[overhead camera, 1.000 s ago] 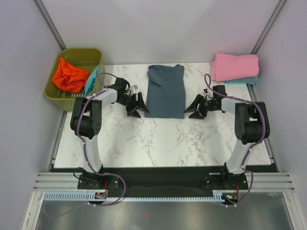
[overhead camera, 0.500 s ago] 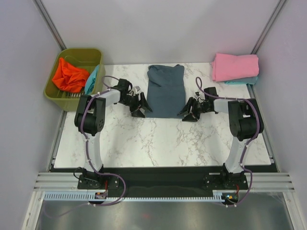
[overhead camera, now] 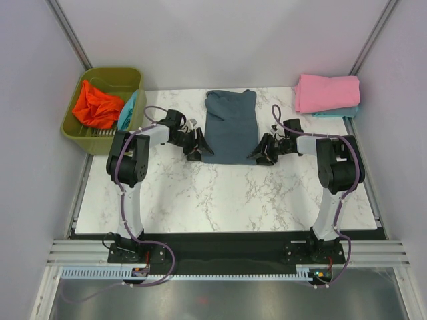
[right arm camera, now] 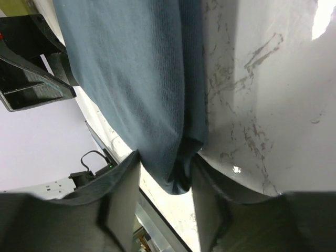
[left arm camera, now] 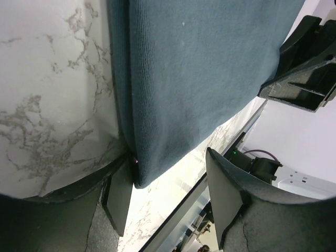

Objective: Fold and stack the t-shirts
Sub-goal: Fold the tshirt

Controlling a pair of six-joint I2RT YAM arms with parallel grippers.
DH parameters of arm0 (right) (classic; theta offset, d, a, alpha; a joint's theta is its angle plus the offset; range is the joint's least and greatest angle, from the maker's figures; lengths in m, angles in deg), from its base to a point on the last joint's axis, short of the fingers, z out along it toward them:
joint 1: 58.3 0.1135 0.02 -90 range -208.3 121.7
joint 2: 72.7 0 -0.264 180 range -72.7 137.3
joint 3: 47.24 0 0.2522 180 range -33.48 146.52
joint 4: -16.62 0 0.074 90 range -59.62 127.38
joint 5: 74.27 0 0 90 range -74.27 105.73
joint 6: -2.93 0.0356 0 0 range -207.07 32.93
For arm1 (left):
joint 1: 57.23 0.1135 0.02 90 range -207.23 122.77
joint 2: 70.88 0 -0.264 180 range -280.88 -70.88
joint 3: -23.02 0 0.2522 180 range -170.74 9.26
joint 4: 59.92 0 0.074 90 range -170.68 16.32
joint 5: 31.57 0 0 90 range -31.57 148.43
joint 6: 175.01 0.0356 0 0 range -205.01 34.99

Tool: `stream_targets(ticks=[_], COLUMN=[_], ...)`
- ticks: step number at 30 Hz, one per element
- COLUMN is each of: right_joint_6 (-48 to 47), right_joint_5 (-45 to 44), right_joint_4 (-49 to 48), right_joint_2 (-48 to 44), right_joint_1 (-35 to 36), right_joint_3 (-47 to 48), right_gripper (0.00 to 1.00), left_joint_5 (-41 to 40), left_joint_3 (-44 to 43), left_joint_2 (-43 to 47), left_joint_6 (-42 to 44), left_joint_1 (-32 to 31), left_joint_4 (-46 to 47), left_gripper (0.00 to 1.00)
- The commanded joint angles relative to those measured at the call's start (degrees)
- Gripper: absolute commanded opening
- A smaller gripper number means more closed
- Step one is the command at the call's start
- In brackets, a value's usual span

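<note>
Your left gripper point(overhead camera: 198, 150) stood partly open around the shirt's point(overhead camera: 230, 127) lower-left corner, mid-frame; your right gripper point(overhead camera: 259, 155) pinched its lower-right corner between narrowed fingers.

The top camera sits high above and behind the arm bases, tilted down toward the far wall, far enough off to take in the whole table point(overhead camera: 220, 193). The left wrist camera is low and very near the marble, looking past the left gripper point(left arm camera: 170, 184) across the near corner of the slate t-shirt point(left arm camera: 199, 79) to the right gripper point(left arm camera: 304, 68). The right wrist camera faces the opposite way, so both wrist views share the shirt's near edge and each shows the other arm's gripper.
</note>
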State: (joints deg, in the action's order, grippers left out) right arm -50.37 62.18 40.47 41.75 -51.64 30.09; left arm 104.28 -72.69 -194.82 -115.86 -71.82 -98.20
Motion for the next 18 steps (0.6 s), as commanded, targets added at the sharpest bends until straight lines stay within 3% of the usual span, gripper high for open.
stream_targets(ticks=[1,6,12,18], right_joint_6=[-0.32,-0.23,-0.94,-1.11], right_joint_5=[-0.32,0.04,0.39,-0.14], right_joint_4=[-1.30,-2.53,-2.79,-2.97], right_joint_2=[-0.20,-1.25,-3.53,-4.94], right_joint_1=[0.03,0.20,0.03,0.11], right_joint_3=[0.85,-0.46,-1.96,-3.19], right_gripper=[0.48,0.26,0.19,0.19], left_joint_5=[-0.58,-0.58,-0.58,-0.58], left_joint_3=[2.23,3.90,6.10,7.07], left_joint_2=[1.51,3.26,6.34,7.93], left_joint_6=[-1.23,-1.23,-1.23,-1.23], left_joint_1=[-0.35,-0.44,-0.70,-1.14], left_joint_4=[0.61,0.61,0.61,0.61], left_gripper=[0.64,0.64,0.64,0.64])
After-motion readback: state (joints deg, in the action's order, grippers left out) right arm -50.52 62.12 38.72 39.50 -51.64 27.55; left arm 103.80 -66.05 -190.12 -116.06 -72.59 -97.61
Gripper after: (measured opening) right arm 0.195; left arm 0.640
